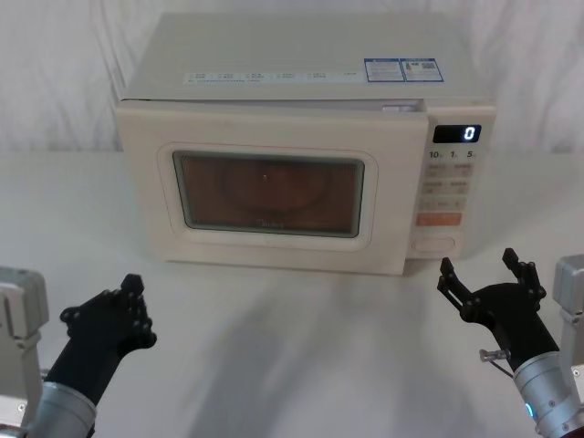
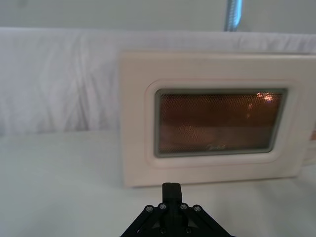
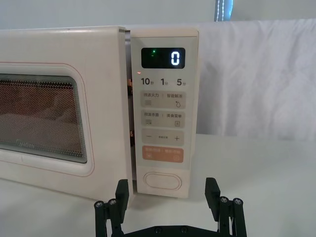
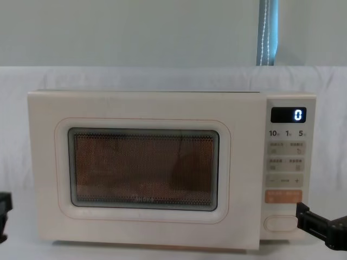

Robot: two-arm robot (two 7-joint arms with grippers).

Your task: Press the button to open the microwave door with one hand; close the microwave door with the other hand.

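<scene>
The right pincer (image 1: pixel 487 279) hangs low over the counter (image 1: pixel 301 338) with its jaws spread apart and nothing between them, just in front of the control panel and a little below the button (image 3: pixel 161 180). That wide cream key sits at the bottom of the panel, under the orange key (image 3: pixel 163 154), so the pincer looks lined up to come at it straight on. The microwave door (image 1: pixel 269 193) stands slightly ajar: the right wrist view shows a dark gap along its edge beside the panel, and the interior glows behind the glass, which suggests the latch has already let go. The left pincer (image 1: pixel 114 315) waits on the other side, low above the counter and short of the door's left half, its fingers drawn together and holding nothing; that spot would suit a flat push against the door to shut it. The display (image 1: pixel 456 133) reads zero. A white cloth (image 1: pixel 64 73) hangs behind the oven, well apart from both arms. Nothing lies on the counter between either pincer and the oven front.
</scene>
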